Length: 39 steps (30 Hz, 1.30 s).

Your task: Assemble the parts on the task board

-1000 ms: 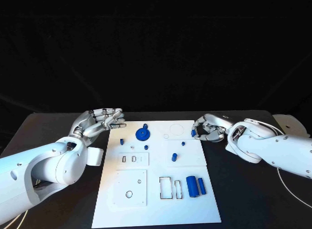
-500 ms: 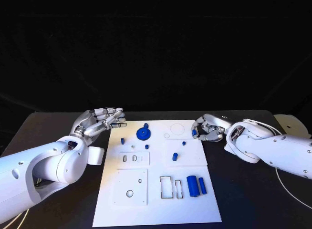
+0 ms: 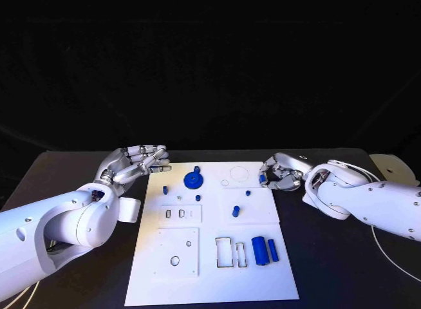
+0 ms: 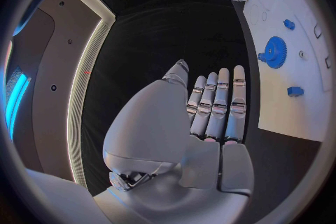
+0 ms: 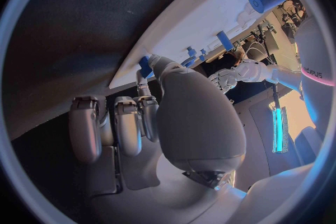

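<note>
Looking down from my head, nearest me on the task board (image 3: 210, 283) are two blue cylinders (image 3: 264, 250) lying side by side, long axes running away from me, just beside a pair of rectangular slots (image 3: 231, 252). Farther up sit a short blue peg (image 3: 235, 210) and a smaller blue piece (image 3: 246, 192), and beyond those the blue gear (image 3: 193, 178) near the board's far left.

My right robot hand (image 3: 278, 175) is at the board's far right edge, fingers curled in and pinching a small blue part (image 5: 145, 65); the right wrist view shows it held at the fingertips right at the board's edge. My left robot hand (image 3: 136, 165) hovers over the bench (image 3: 71, 174) just off the far left edge, fingers apart, holding nothing.

I judge the coming move is the right hand's: the round recess (image 3: 239, 172) lies just to its left, toward the board's middle, far nearer than to my left hand. I cannot tell the held part's long axis.
</note>
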Available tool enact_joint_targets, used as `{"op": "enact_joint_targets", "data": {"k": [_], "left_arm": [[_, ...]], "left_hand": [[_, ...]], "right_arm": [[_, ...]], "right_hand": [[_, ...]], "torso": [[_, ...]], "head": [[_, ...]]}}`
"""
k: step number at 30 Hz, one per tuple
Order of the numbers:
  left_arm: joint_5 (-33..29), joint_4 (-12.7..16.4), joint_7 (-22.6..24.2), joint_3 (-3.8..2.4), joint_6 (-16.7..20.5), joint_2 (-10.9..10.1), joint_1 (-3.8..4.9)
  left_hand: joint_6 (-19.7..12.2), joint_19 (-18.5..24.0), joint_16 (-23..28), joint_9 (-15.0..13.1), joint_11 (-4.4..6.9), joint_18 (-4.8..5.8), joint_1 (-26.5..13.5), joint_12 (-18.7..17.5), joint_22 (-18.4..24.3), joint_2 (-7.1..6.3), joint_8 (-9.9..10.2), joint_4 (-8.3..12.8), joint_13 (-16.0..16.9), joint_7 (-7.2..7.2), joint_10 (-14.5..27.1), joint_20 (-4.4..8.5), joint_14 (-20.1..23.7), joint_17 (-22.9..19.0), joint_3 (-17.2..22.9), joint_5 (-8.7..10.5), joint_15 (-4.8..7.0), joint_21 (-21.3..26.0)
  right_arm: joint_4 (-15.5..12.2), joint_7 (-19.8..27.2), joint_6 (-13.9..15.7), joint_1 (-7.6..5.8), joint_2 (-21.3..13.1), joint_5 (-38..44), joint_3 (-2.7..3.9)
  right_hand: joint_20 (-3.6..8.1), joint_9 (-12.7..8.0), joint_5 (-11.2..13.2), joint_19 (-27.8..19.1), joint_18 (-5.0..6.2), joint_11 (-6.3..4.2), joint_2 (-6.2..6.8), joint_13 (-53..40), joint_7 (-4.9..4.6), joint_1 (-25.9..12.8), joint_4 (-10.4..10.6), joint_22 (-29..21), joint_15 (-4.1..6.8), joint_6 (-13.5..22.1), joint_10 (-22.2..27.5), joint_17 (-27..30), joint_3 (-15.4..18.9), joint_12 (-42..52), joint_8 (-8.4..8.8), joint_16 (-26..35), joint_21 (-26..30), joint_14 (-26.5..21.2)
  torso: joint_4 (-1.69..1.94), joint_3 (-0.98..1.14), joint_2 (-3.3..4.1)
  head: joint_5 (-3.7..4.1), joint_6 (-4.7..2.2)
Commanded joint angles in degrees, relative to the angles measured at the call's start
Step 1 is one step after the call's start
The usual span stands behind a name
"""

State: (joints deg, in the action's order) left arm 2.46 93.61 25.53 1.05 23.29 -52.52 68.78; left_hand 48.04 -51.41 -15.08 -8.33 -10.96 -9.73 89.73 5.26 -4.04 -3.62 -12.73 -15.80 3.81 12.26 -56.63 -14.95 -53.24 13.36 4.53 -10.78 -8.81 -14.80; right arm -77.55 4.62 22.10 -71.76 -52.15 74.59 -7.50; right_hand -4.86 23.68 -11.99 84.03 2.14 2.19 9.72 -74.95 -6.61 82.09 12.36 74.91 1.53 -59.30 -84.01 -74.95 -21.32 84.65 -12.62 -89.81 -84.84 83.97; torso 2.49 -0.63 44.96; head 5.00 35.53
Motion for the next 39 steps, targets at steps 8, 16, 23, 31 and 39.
{"op": "enact_joint_targets", "data": {"k": [8, 16, 23, 31, 39], "left_arm": [[-0.1, 0.05, 0.27, -0.04, -1.06, 0.08, 0.05], [-0.1, -0.26, 0.22, -0.04, -1.09, 0.12, 0.05], [-0.1, -0.88, 0.12, -0.03, -1.19, 0.57, 0.05], [-0.1, -2.26, 0.12, -0.03, -1.4, 1.64, 0.05], [-0.1, -2.89, 0.11, -0.02, -1.55, 2.31, 0.04]], "left_hand": [[-0.38, -0.25, 0.19, 0.08, -0.15, -0.82, 0.34, -0.23, 0.06, -0.16, 0.2, -0.12, -0.02, 1.87, 0.0, 0.05, 0.2, 0.08, 0.3, 0.24, 0.08, 0.37], [-0.39, -0.25, 0.22, 0.09, -0.17, -0.82, 0.35, -0.26, 0.06, -0.17, 0.23, -0.12, -0.02, 1.87, 0.01, 0.04, 0.2, 0.1, 0.32, 0.24, 0.06, 0.39], [-0.39, -0.25, 0.22, 0.09, -0.17, -0.82, 0.35, -0.26, 0.06, -0.17, 0.23, -0.12, -0.02, 1.87, 0.01, 0.04, 0.2, 0.1, 0.32, 0.24, 0.06, 0.39], [-0.39, -0.26, 0.25, 0.09, -0.16, -0.82, 0.39, -0.28, 0.06, -0.17, 0.24, -0.11, -0.01, 1.85, -0.02, 0.04, 0.19, 0.14, 0.36, 0.24, 0.06, 0.41], [-0.39, -0.26, 0.25, 0.09, -0.16, -0.82, 0.39, -0.28, 0.06, -0.17, 0.24, -0.11, -0.01, 1.85, -0.02, 0.04, 0.19, 0.14, 0.36, 0.24, 0.06, 0.41]], "right_arm": [[-1.01, -0.61, 6.03, 0.05, -0.06, -0.92, 0.0], [-7.03, -4.42, 8.8, -0.23, -1.63, -0.37, 0.15], [-15.3, -11.12, 10.49, -0.77, -1.37, 4.38, 0.2], [-19.82, -17.33, 9.31, -0.72, 4.7, 8.88, -0.02], [-18.01, -20.82, 7.08, 0.28, 10.64, 11.84, -0.5]], "right_hand": [[1.28, 2.3, -0.34, 3.34, -0.95, -1.24, -1.8, -11.42, 1.25, -0.17, -1.06, 11.46, 1.17, -0.45, -2.93, -15.05, -3.15, 0.57, -3.41, -0.19, -0.98, 6.03], [1.26, 2.51, -0.78, 5.33, -1.85, -1.04, -1.8, -11.62, 0.96, -1.33, -0.89, 14.2, 1.03, 0.63, -3.13, -15.05, -3.82, 0.81, -3.59, -0.19, -4.13, 6.03], [1.2, 2.71, -0.86, 5.4, -1.88, -0.98, -2.54, -11.48, 0.92, -2.04, -0.73, 14.3, 0.96, 1.03, -3.04, -15.05, -4.59, 0.59, -3.84, -0.19, -4.23, 6.03], [1.19, 2.77, -0.76, 5.54, -1.94, -0.96, -2.51, -11.52, 0.89, -2.34, -0.69, 14.49, 0.95, 1.14, -3.07, -15.05, -4.66, 0.63, -3.91, -0.19, -4.46, 6.03], [1.18, 2.84, -0.65, 5.6, -1.97, -0.96, -2.51, -11.53, 0.89, -2.67, -0.62, 14.58, 0.94, 1.18, -3.08, -15.05, -4.73, 0.64, -4.01, -0.19, -4.56, 6.03]], "torso": [[-0.01, 0.02, -0.03], [-0.19, -0.11, -0.22], [-0.38, -0.18, -0.53], [-0.41, -0.44, -1.06], [-0.23, -0.62, -1.25]], "head": [[0.09, 0.23], [-0.01, 0.26], [-0.99, 0.65], [-2.21, 1.34], [-3.13, 2.21]]}}
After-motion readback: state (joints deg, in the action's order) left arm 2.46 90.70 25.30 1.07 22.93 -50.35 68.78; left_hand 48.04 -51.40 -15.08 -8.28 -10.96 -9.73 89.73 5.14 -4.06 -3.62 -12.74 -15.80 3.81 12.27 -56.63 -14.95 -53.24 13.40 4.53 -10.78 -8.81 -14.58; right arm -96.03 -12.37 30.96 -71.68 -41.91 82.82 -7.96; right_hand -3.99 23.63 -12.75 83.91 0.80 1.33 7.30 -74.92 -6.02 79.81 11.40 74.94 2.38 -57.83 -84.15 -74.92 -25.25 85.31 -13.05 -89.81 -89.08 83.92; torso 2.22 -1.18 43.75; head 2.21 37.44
